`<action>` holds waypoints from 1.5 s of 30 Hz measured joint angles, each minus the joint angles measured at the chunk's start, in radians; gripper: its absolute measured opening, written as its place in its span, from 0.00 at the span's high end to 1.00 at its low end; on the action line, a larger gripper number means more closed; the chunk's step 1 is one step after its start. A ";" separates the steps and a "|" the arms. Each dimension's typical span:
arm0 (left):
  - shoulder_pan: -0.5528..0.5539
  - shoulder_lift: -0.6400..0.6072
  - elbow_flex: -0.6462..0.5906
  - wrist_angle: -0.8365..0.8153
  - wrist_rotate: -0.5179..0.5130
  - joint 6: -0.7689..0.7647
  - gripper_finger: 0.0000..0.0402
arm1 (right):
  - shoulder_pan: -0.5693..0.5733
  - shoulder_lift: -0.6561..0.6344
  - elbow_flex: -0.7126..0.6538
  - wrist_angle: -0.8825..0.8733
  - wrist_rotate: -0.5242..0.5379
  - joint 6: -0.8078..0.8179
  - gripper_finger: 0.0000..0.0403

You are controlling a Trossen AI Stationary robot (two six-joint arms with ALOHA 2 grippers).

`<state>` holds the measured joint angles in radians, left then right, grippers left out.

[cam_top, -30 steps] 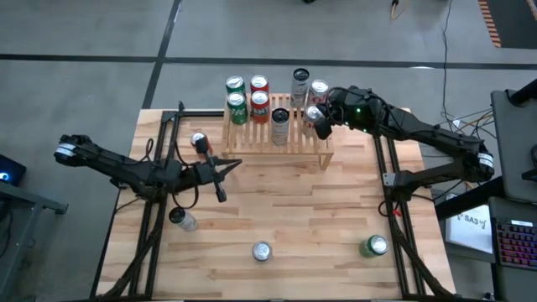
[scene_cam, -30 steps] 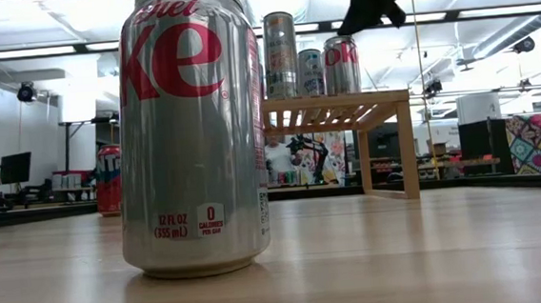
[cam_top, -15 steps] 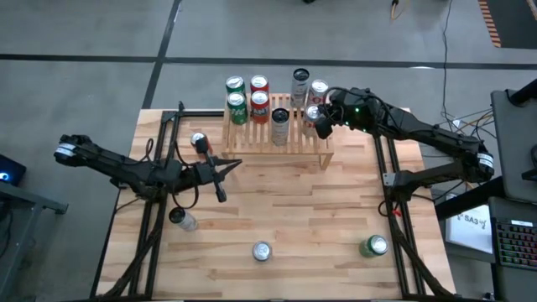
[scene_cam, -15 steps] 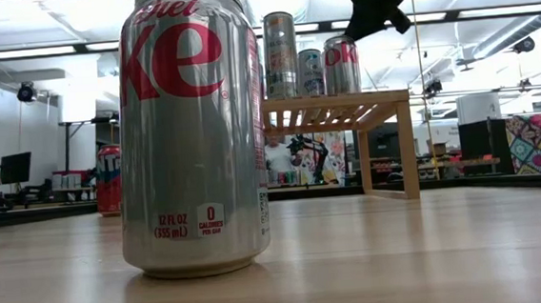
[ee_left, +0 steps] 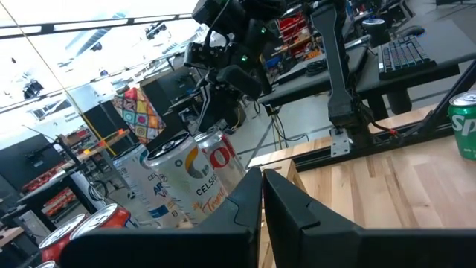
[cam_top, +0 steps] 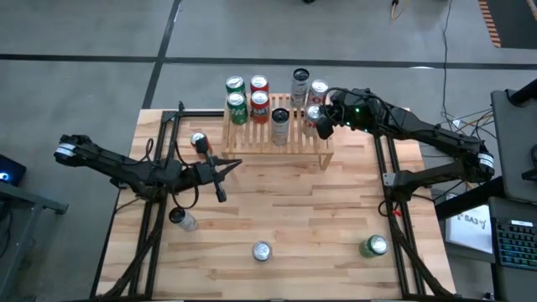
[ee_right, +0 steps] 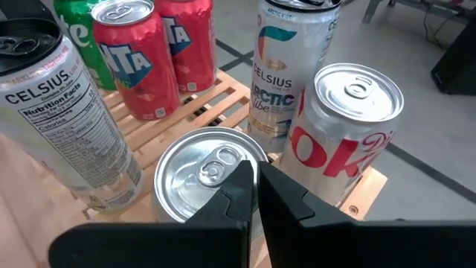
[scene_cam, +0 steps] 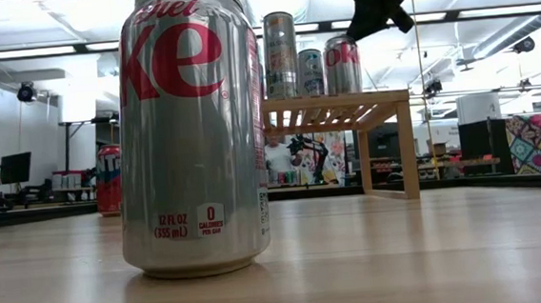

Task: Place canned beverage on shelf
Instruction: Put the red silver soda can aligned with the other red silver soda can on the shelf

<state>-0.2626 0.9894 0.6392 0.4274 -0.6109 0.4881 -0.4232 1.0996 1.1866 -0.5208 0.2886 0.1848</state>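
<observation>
Spanning most of the high view: light-wood table (cam_top: 285,201), both dark arms reaching in from the sides. Slatted shelf (cam_top: 277,138) stood at the table's far edge, eight cans upright on it: two green (cam_top: 236,98) and two red (cam_top: 259,95) at its left end, a tall black-topped Celsius can (cam_top: 279,126) near the middle, a tall silver Celsius can (cam_top: 299,85) and a Diet Coke can (cam_top: 319,91) toward the right. Noted in the right wrist view: plain silver-topped can (ee_right: 212,182) upright on the slats at the shelf's right end, just beside the Diet Coke can.

Right gripper (cam_top: 323,126) hung directly above that silver-topped can, fingers pressed together, nothing between them; contact with the can's top could not be told. Seen in the low view as a dark shape above the shelf's right end.

Left gripper (cam_top: 220,180) hovered over the table's left-centre, well apart from the shelf, fingers likewise pressed together and empty.

Loose on the table: small red can (cam_top: 198,140) upright near the shelf's left leg, another can (cam_top: 182,219) upright toward the left front, a Diet Coke can (cam_top: 262,251) upright at front centre (filling the low view), a green can (cam_top: 374,246) upright at front right.
</observation>
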 joint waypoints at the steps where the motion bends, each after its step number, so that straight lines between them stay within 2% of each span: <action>1: 0.000 0.000 0.000 0.000 0.000 0.000 1.00 | 0.000 0.000 0.000 -0.002 0.000 0.000 0.97; 28: 0.000 0.000 0.000 -0.002 -0.001 0.019 1.00 | 0.037 -0.012 0.000 -0.009 0.000 0.061 0.97; 37: 0.000 0.000 0.000 -0.003 -0.001 0.018 1.00 | 0.042 -0.037 0.000 0.092 0.000 0.032 0.97; 45: 0.000 0.000 0.000 -0.004 -0.002 0.019 1.00 | 0.075 0.016 0.002 0.104 -0.004 0.032 0.97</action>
<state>-0.2626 0.9897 0.6392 0.4231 -0.6125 0.5066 -0.3485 1.1158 1.1881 -0.4172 0.2844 0.2168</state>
